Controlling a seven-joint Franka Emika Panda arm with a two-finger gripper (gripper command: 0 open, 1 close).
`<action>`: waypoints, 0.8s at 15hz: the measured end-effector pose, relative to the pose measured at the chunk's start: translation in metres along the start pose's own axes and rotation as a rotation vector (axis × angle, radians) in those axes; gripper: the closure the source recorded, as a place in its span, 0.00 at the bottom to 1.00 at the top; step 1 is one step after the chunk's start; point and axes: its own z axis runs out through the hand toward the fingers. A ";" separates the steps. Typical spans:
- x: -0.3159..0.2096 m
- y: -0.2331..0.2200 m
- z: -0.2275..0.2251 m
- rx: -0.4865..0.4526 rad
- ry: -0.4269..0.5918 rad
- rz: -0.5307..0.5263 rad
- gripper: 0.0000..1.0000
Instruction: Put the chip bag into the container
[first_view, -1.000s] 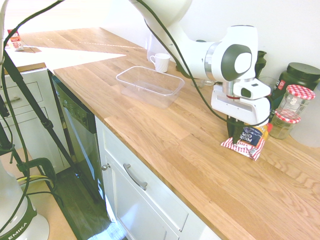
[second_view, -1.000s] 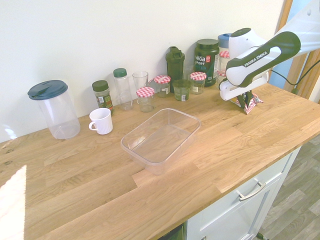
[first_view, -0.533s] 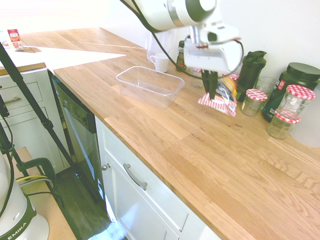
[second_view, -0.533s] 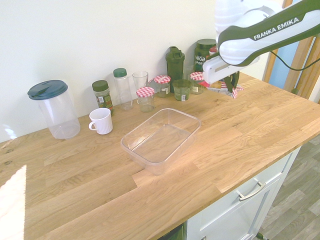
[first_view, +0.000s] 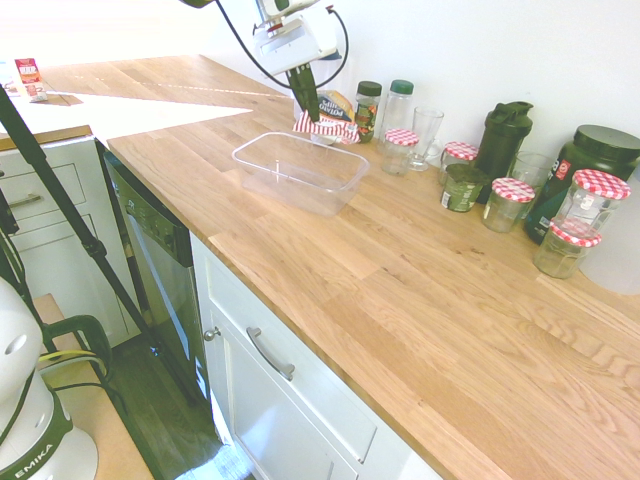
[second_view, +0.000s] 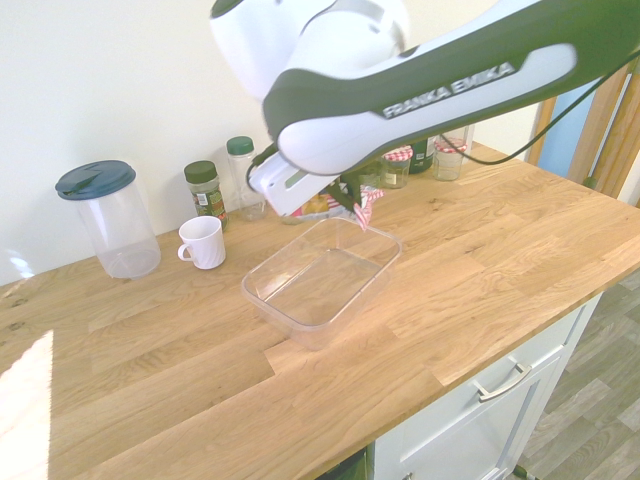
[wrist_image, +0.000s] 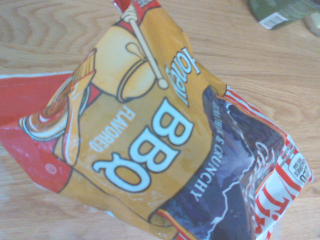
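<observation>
**Kitchen counter: chip bag arrives at the tub**

Wooden worktop (first_view: 400, 290) in a bright kitchen, with jars and bottles lined along the wall. The gripper (first_view: 303, 93), clamped shut on the chip bag (first_view: 328, 112), now hangs by the far rim of the container (first_view: 300, 170), having swept across from the counter's far end, where the bag lay beside the red-lidded jars a second ago. The bag dangles clear of the wood, its striped end just over the tub's edge in the second exterior view. The carry looks nearly done; what seems left is to centre the bag over the empty tub and let go.
</observation>
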 end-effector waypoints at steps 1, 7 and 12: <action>-0.006 -0.014 0.009 -0.014 -0.009 -0.011 1.00; -0.030 -0.042 0.055 -0.071 -0.040 -0.038 1.00; -0.048 -0.035 0.098 -0.102 -0.055 -0.063 0.00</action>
